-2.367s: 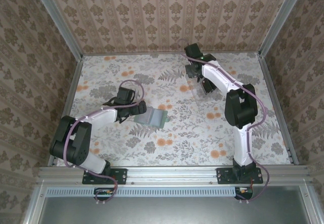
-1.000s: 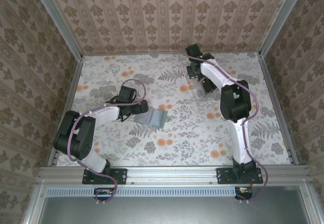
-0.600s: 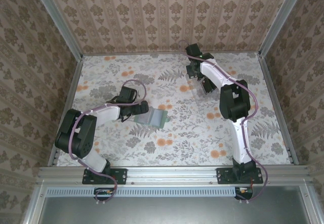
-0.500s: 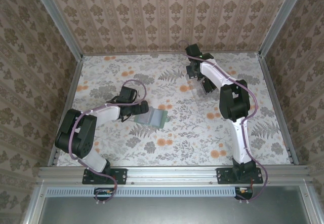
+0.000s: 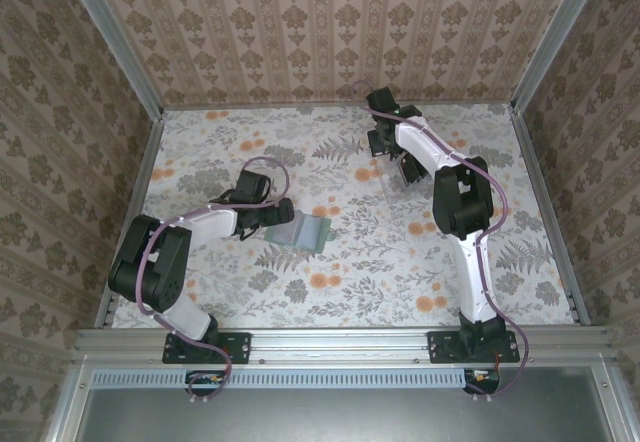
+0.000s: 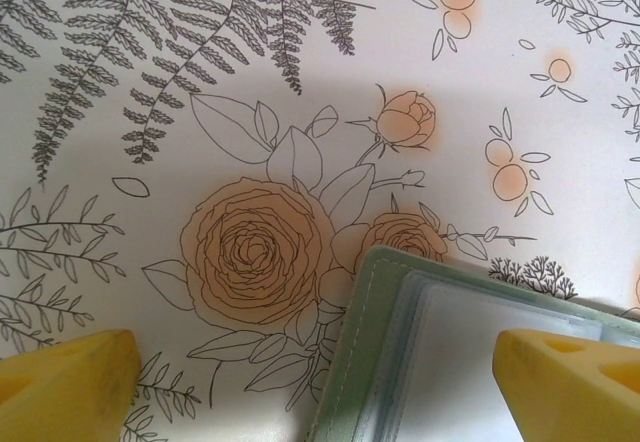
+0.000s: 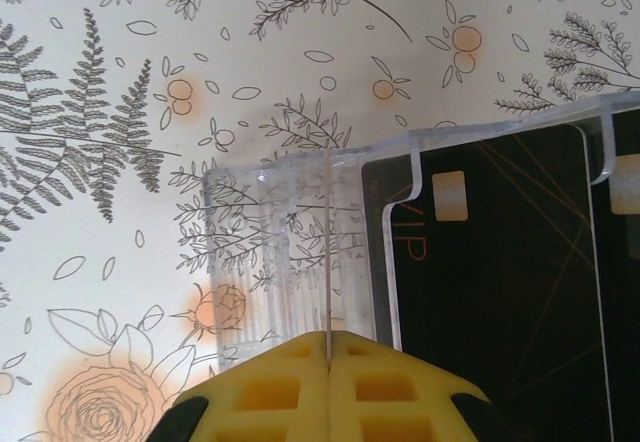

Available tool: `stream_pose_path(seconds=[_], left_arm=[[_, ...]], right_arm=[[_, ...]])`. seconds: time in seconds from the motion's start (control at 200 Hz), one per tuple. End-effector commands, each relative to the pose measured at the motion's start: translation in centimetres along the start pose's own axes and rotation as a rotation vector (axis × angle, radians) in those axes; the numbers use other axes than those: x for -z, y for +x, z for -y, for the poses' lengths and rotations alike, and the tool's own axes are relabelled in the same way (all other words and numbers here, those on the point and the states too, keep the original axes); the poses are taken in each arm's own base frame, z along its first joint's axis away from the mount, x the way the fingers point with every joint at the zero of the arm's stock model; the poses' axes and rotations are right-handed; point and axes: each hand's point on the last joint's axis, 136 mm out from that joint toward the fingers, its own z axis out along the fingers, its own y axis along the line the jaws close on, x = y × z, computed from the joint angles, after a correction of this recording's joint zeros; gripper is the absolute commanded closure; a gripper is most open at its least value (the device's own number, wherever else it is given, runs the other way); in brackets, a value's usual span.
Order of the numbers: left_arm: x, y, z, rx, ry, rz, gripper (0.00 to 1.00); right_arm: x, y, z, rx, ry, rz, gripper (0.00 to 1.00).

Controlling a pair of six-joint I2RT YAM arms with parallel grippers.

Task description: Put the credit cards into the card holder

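From above, the card holder (image 5: 305,232) lies open mid-table (image 5: 400,272). The left end effector (image 5: 272,214) is at its left edge, arm stretched low. The right arm reaches far to the clear rack (image 5: 372,174), its end effector (image 5: 384,148) pointing down at it, near the back wall

Left wrist: the left end effector (image 6: 320,380) is released, its yellow fingers (image 6: 70,377) straddling the card holder (image 6: 440,362), with bare table ahead

Right wrist: the right end effector (image 7: 328,357) is clenched on a thin credit card (image 7: 326,252), seen edge-on in the rack (image 7: 255,242), with dark panels (image 7: 500,282) just beside
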Motion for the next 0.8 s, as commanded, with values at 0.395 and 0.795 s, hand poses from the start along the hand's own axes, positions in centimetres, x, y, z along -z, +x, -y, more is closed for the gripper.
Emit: stream_pose_path(seconds=[0.395, 0.795], left_arm=[[0.0, 2.4, 3.2, 0.012, 0.09, -0.024, 0.0], [2.0, 6.9, 6.0, 0.016, 0.127, -0.018, 0.0]], right_arm=[[13.9, -2.2, -2.5, -0.168, -0.299, 0.205, 1.0], [18.3, 5.5, -5.0, -0.347, -0.56, 0.223, 1.0]])
